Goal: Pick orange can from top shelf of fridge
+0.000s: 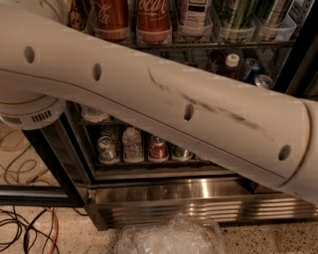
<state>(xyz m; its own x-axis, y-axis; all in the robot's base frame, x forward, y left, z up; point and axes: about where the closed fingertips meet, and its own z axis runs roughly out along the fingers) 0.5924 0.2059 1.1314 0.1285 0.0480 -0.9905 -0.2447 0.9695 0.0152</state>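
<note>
Camera view shows the white arm [164, 99] nearest, slanting across the fridge [198, 196], then crinkled plastic wrap on the floor. The arm leaves the frame at the upper left, so the gripper is out of sight past that corner and I cannot tell whether it is apart or together. Behind the arm sit small cans [158, 148] low down. On the top shelf [208, 44], the orange can [77, 16] peeks out closest to the gripper's end, with red cans [153, 15] on its far side. A good grasp likely needs a straight approach that stays off those neighbours.
</note>
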